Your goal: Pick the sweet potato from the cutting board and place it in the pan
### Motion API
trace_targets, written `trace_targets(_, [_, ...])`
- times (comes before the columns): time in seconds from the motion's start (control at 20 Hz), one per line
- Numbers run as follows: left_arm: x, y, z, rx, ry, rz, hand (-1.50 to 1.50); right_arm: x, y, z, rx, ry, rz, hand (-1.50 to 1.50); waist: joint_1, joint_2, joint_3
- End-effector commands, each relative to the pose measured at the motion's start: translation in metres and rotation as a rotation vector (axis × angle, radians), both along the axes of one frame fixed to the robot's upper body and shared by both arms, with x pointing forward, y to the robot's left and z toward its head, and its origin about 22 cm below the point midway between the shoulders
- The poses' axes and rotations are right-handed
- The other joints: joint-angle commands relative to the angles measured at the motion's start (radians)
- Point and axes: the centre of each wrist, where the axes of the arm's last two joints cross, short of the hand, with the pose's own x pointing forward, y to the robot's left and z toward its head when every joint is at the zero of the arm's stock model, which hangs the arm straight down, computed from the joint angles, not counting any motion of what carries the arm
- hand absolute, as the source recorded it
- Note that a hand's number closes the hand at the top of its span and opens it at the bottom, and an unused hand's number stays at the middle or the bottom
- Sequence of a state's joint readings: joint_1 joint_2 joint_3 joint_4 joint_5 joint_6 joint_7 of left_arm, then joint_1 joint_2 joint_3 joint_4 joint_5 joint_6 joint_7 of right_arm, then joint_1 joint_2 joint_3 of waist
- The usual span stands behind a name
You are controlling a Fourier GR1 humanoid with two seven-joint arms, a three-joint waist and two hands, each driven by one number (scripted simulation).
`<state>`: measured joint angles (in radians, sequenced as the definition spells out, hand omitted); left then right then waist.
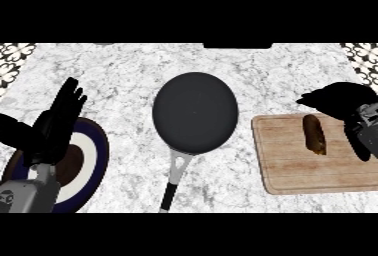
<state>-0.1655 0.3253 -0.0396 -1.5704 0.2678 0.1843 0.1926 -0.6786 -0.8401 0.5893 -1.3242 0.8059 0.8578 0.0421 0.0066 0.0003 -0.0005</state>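
A brown sweet potato [314,134] lies lengthwise on the wooden cutting board [295,170] at the right of the counter. My right hand [342,100] hovers just beyond the potato's far end, fingers curled, with nothing seen in its grasp. The black pan [195,112] sits in the middle with nothing in it, its silver handle [174,177] pointing toward me. My left hand [60,116] stands open at the left, fingers up, over a plate.
A dark blue and white plate [90,165] with a brown centre lies at the left under my left forearm. Patterned tiles [13,62] show at both far corners. The counter is white marble.
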Motion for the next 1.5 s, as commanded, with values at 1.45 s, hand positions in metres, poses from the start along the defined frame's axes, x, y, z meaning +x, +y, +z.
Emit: trace_targets(1.45, [0.001, -0.002, 0.001, -0.017, 0.003, -0.007, 0.0, 0.02, 0.03, -0.095, -0.207, -0.054, -0.011, -1.5, 0.008, 0.003, 0.001])
